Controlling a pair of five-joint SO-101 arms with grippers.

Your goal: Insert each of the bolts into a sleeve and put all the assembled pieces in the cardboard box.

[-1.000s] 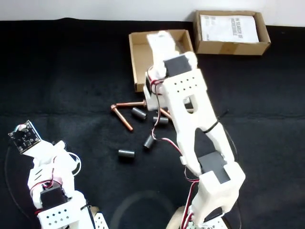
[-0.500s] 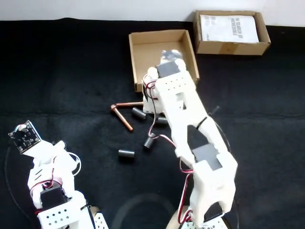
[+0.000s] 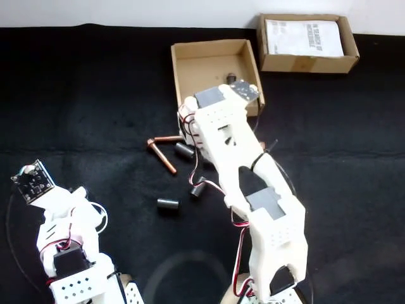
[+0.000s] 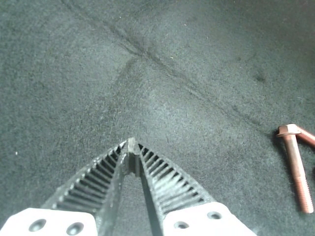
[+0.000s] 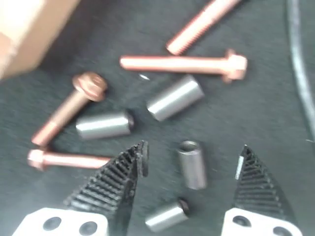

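Loose copper bolts [image 5: 182,64] and grey sleeves [image 5: 104,124] lie on the black cloth just in front of the open cardboard box [image 3: 176,69]. My right gripper [image 5: 193,146] hangs open above them, and one sleeve [image 5: 192,163] lies between its fingers without touching them. In the high view the right arm [image 3: 221,120] covers part of the pile; two bolts [image 3: 163,157] and three sleeves [image 3: 168,204] show beside it. A small dark piece [image 3: 231,78] lies in the box. My left gripper [image 4: 130,143] is shut on nothing over bare cloth, a bolt [image 4: 296,167] off to its side.
A second cardboard box [image 3: 351,44] holding a white sheet stands at the back right. The left arm [image 3: 63,234] sits folded at the near left corner. A corner of the cardboard box [image 5: 29,29] edges the right wrist view.
The right arm has come down and now hangs over the loose bolts and sleeves. The left arm has not moved.
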